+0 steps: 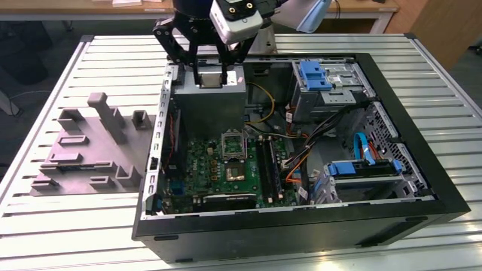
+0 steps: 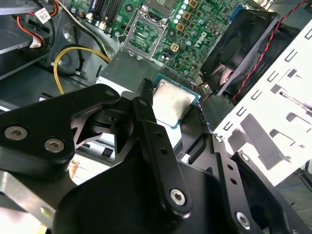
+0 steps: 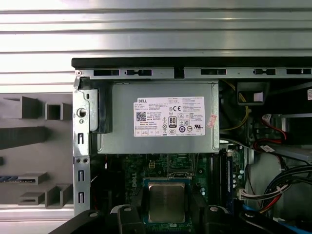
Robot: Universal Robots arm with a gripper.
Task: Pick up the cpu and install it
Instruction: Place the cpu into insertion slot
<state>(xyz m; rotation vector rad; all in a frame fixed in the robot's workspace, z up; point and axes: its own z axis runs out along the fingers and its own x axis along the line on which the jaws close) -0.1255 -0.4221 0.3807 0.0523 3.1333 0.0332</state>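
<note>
Claw (image 2: 174, 109) grips cpu (image 3: 166, 201) above open case (image 1: 301, 232); slatted metal table (image 1: 68, 226), desk (image 1: 68, 8) behind

The cpu (image 3: 166, 202) was a small square chip with a silvery top and greenish rim. It sat flat, metal side up, clamped in the gripper (image 3: 166, 217), hanging above the board (image 3: 146, 168).

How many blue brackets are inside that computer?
2: one blue bracket on the farther drive cage, another on the nearer cage, both toward the exterior view's right. Others possibly hidden.
</note>
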